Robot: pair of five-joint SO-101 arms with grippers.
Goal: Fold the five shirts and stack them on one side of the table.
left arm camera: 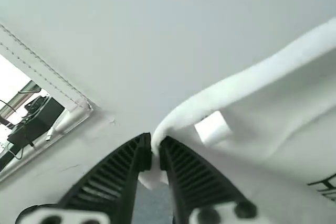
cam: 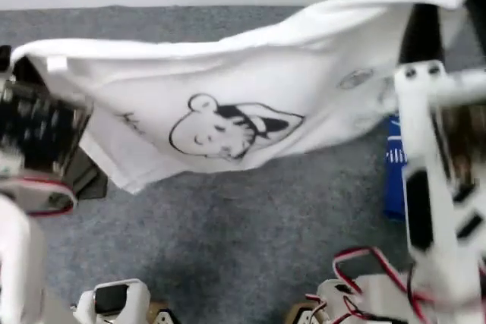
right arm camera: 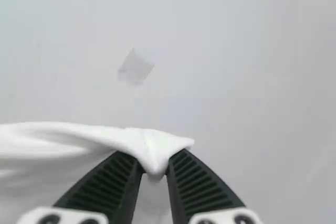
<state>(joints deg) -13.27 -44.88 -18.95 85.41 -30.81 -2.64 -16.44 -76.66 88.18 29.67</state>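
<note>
A white shirt (cam: 250,81) with a black cartoon bear drawing (cam: 228,130) hangs stretched in the air above the grey table (cam: 250,240). It is held up at both ends. My left gripper (left arm camera: 155,145) is shut on a folded edge of the white shirt (left arm camera: 226,93), next to a small white tag (left arm camera: 211,127). My right gripper (right arm camera: 155,163) is shut on a pinched ridge of the same cloth (right arm camera: 79,140). In the high view the left arm (cam: 38,134) stands at the left and the right arm (cam: 433,157) at the right.
A blue item (cam: 395,172) lies on the table at the right, partly behind the right arm. The arm bases (cam: 114,301) sit at the front edge. Bare grey table shows below the hanging shirt.
</note>
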